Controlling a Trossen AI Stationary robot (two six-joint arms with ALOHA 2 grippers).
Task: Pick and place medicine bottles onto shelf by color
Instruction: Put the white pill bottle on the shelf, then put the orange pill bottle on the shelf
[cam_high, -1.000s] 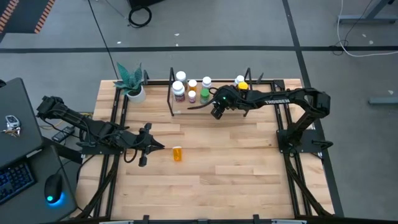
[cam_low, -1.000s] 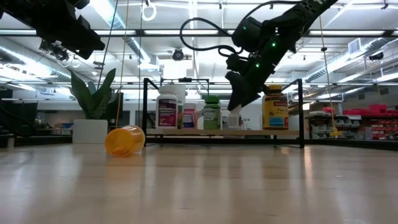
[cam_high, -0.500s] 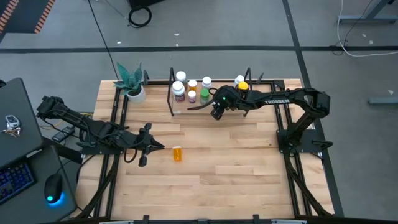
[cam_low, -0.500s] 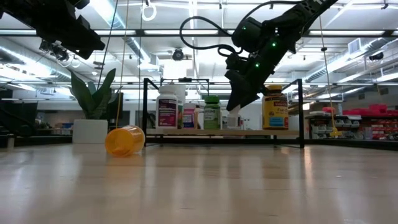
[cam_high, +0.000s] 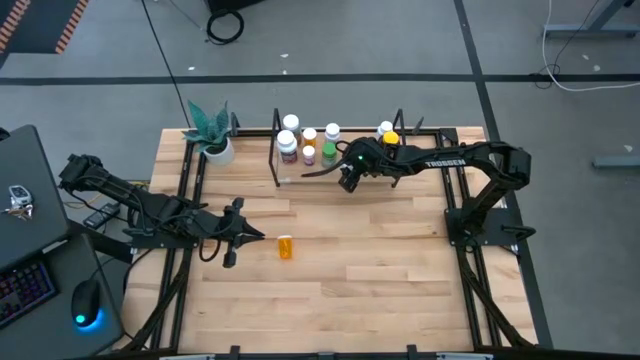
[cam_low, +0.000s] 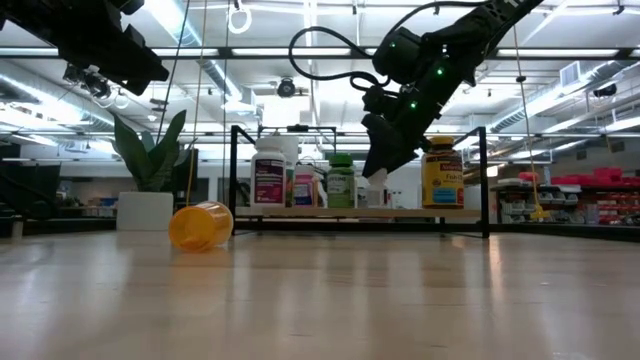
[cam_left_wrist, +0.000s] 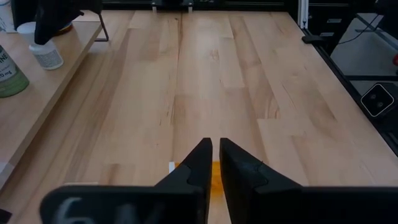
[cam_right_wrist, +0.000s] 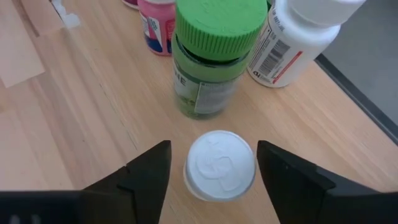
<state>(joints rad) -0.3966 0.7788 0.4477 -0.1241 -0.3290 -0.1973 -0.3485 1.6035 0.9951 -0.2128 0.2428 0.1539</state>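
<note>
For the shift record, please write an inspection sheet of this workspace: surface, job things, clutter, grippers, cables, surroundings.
Surface: wooden table, bare in front.
Job things: orange bottle lies on its side; green-capped bottle, white-capped bottle and yellow-lidded amber bottle stand on the shelf.
Clutter: potted plant at the table's far left corner.
Grippers: left gripper shut, empty, near the orange bottle; right gripper open around the white-capped bottle.
Cables: black cable loops off the right arm.
Surroundings: keyboard and mouse left of the table.
</note>
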